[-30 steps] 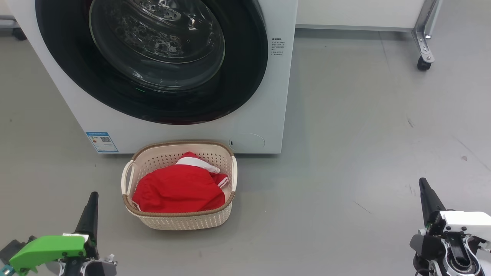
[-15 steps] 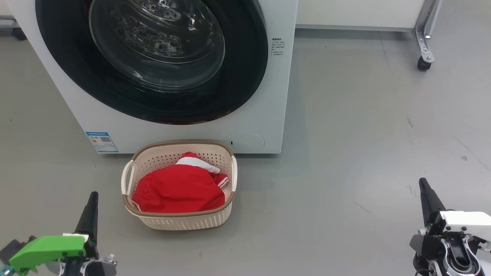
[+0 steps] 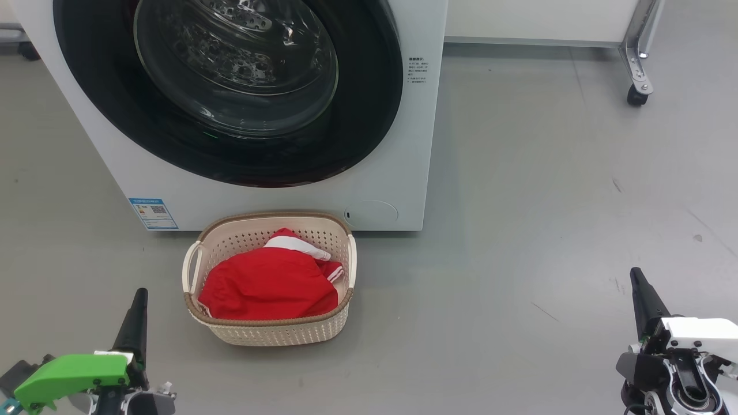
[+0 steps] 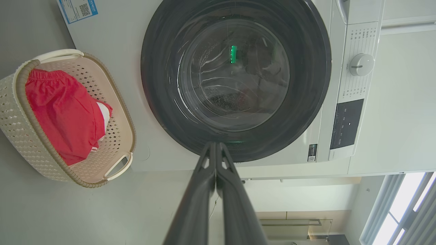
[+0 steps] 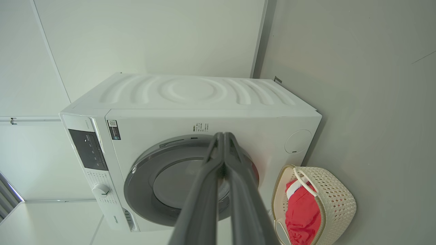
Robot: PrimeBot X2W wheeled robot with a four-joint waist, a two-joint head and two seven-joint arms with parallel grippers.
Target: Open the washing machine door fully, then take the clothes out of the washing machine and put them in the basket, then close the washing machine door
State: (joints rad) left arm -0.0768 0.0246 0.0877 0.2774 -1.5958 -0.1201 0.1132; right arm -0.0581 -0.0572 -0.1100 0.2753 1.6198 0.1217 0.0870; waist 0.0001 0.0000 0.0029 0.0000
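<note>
Now the washing machine (image 3: 403,173) stands with the washing machine door (image 3: 375,115) shut flat against its front. The door's glossy black ring frames the bulging glass, and the perforated drum (image 3: 242,52) shows through it. A blue label sticker (image 3: 153,214) sits at one lower corner of the washing machine's front, and a round white dial (image 4: 361,64) is on its control strip.

The basket (image 3: 277,334) rests on the grey floor (image 3: 519,230) just in front of the washing machine, below the door. Whether its back rim touches the machine I cannot tell. The clothes (image 3: 271,288) lie heaped inside the basket, with the white trim on the side nearest the washing machine.

The left gripper (image 3: 140,293) hangs in front of the washing machine, well apart from it and out toward the sticker corner. Its two dark fingers are pressed together with no gap and nothing between them. The right gripper (image 3: 634,272) is off past the washing machine's other front corner, over bare floor. Its fingers are likewise closed tight on nothing.

A caster wheel (image 3: 636,95) on a metal leg stands beside the washing machine, further back
</note>
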